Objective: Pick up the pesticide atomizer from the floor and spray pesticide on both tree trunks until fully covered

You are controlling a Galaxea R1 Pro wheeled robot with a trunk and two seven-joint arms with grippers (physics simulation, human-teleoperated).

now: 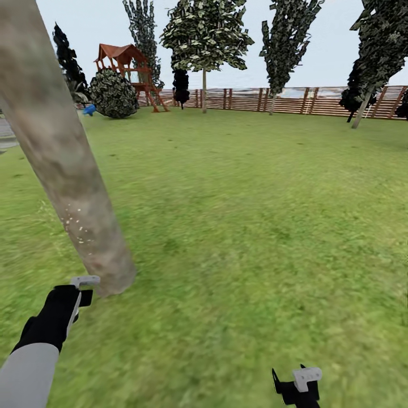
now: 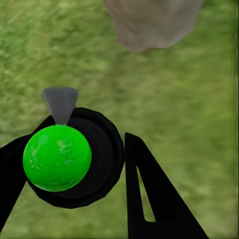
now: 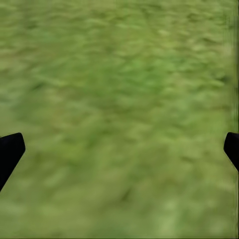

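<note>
At the lower left of the head view, the left gripper (image 1: 79,294) hangs just beside the base of the trunk (image 1: 62,164). In the left wrist view its fingers (image 2: 149,199) pinch the atomizer (image 2: 57,158), a bright green ball in a black ring with a grey nozzle, and the trunk base (image 2: 149,22) is near, above the grass (image 2: 199,99). At the lower right of the head view is the right gripper (image 1: 294,385); in its wrist view the fingertips (image 3: 10,152) are spread wide over grass. Pale specks of pesticide (image 1: 76,224) dot the lower trunk. Far behind, at the top, stand the playhouse (image 1: 127,71), the fence (image 1: 283,99) and more trees (image 1: 207,34).
</note>
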